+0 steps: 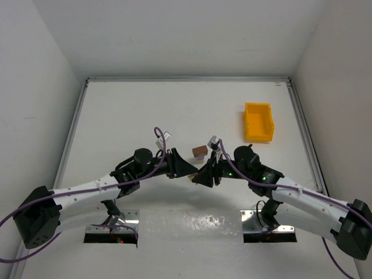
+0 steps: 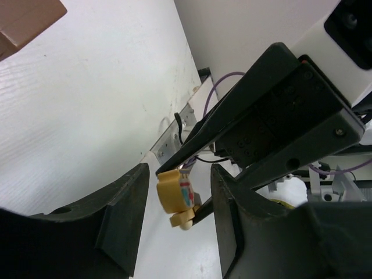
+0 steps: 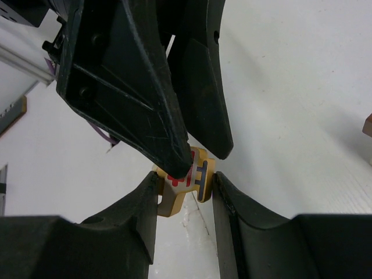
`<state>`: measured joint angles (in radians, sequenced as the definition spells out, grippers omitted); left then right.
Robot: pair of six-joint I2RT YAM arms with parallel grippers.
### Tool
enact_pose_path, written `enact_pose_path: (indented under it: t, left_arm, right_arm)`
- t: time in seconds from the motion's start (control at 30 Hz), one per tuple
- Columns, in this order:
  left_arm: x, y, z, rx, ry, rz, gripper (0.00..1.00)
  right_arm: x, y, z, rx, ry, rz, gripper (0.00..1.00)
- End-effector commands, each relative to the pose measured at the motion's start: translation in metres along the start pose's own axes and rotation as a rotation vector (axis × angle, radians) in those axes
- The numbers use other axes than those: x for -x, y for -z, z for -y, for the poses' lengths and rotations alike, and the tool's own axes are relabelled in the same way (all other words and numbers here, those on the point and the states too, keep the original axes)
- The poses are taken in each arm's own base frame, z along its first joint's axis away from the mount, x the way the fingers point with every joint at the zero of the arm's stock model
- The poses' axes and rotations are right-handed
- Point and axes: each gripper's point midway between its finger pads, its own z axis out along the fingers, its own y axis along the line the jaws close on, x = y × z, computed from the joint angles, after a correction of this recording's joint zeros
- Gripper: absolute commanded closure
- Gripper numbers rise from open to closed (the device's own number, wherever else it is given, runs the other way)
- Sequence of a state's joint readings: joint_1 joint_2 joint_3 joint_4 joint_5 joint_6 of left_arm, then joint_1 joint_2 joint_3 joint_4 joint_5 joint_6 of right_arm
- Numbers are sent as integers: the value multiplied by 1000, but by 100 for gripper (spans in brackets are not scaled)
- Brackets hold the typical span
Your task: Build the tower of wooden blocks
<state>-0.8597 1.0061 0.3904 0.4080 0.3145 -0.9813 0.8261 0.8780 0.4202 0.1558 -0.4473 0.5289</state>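
Note:
A small pale tan wooden block (image 3: 177, 197) with red and dark blue marks hangs well above the table, and my right gripper (image 3: 185, 180) is shut on it. My left gripper (image 2: 178, 180) faces it with jaws open on either side of the same block (image 2: 173, 196), a gap showing on each side. In the top view the two grippers meet tip to tip, left (image 1: 190, 172) and right (image 1: 201, 176), at the table's middle. A dark reddish-brown block (image 1: 200, 152) sits on top of a stack just behind them, also seen at the left wrist view's corner (image 2: 23, 20).
A yellow plastic bin (image 1: 258, 122) stands at the back right. White walls close the table (image 1: 145, 110) on the left, back and right. Two metal mounting plates (image 1: 111, 233) lie at the near edge by the arm bases.

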Motion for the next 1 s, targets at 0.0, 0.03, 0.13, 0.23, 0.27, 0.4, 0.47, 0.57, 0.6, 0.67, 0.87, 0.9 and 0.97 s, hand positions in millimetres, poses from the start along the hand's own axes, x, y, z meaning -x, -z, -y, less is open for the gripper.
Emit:
enact_pose_path:
  t: [0.0,0.03,0.13,0.23,0.27,0.4,0.47,0.57,0.6,0.67,0.87,0.9,0.97]
  left_arm:
    - [5,-1,28,-93,3,14,58]
    - [6,-2,27,-85,7,16,59]
    - [4,-2,26,-75,16,13,64]
    - [0,-3,25,-65,24,-12,65]
    - [-3,-4,23,-55,25,-24,65]
    - [-6,-6,21,-37,22,-50,65]
    - [-8,-7,18,-22,18,-60,67]
    - [-7,-8,20,-24,9,-67,73]
    - [-7,-8,20,-23,6,-68,76]
    - [-5,-9,23,-28,3,-64,88]
    - [-2,-7,23,-21,18,-41,100]
    - [0,-6,20,-6,27,-25,100]
    - [5,-2,23,-4,28,-4,100]
  right_arm:
    - [26,-3,-6,-2,105,80,78]
    - [27,-3,-6,-2,111,87,78]
    - [26,-3,-3,-17,124,97,78]
    - [24,-4,3,-45,135,96,78]
    - [23,-4,4,-48,135,95,78]
    - [28,-2,6,-66,152,116,78]
    - [31,-1,6,-72,163,125,78]
    - [33,0,7,-82,172,131,78]
    - [32,0,6,-72,174,126,78]
    - [30,-1,5,-66,167,120,78]
    - [27,0,6,-73,167,119,77]
    - [24,1,8,-84,164,103,67]
    - [21,6,10,-105,176,77,50]
